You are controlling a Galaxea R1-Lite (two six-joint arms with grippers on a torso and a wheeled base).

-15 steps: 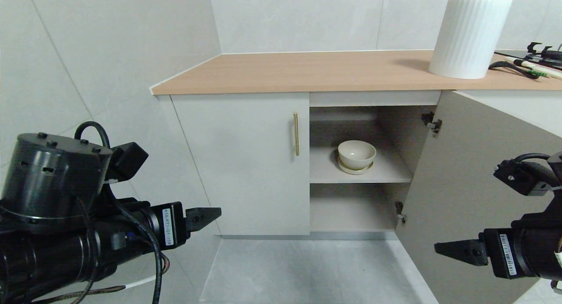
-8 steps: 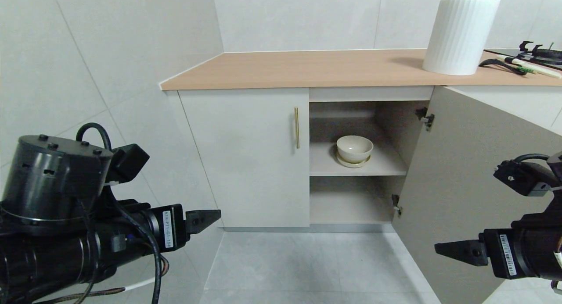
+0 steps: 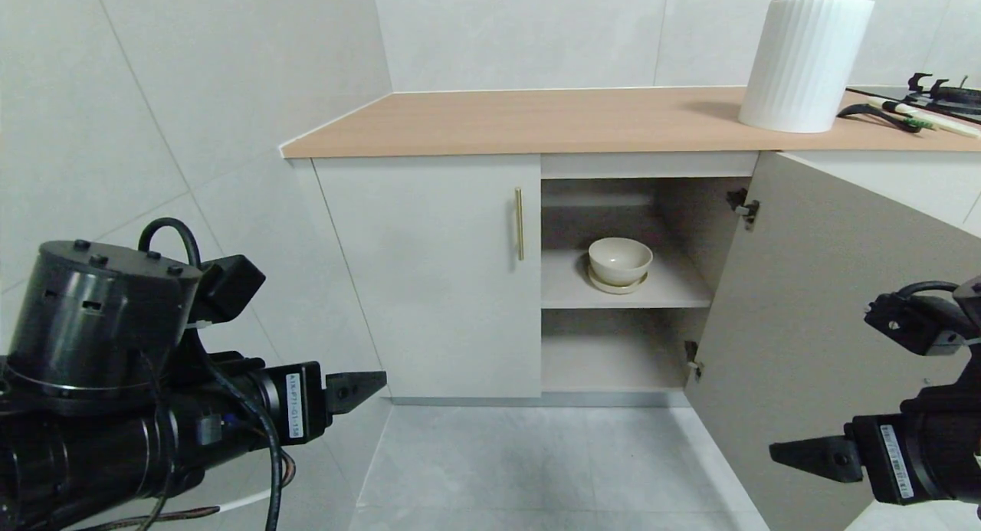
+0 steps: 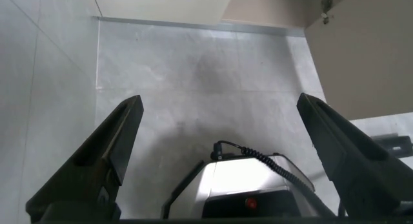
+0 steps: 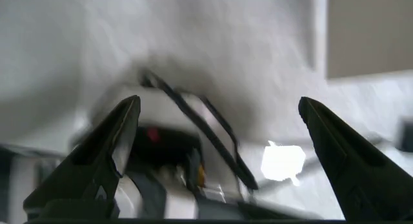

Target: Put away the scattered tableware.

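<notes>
A cream bowl [image 3: 620, 260] sits on a small plate [image 3: 615, 286] on the middle shelf [image 3: 674, 290] of the open cabinet. My left gripper [image 3: 356, 388] hangs low at the left, well short of the cabinet, over the floor. In the left wrist view the left gripper [image 4: 219, 153] is open with nothing between its fingers. My right gripper [image 3: 805, 456] is low at the right, in front of the open door. The right wrist view shows the right gripper [image 5: 219, 153] open and empty too.
The right cabinet door [image 3: 812, 301] stands swung out toward my right arm. The left door [image 3: 437, 278] is closed, with a gold handle [image 3: 519, 224]. On the wooden countertop [image 3: 536, 121] stand a white ribbed cylinder [image 3: 805, 63] and some utensils [image 3: 920, 109]. Grey tiled floor [image 3: 552, 462] lies below.
The whole head view has shifted, so the cabinet looks a little farther off. Both grippers sit slightly lower in the picture. Bowl and plate have not moved.
</notes>
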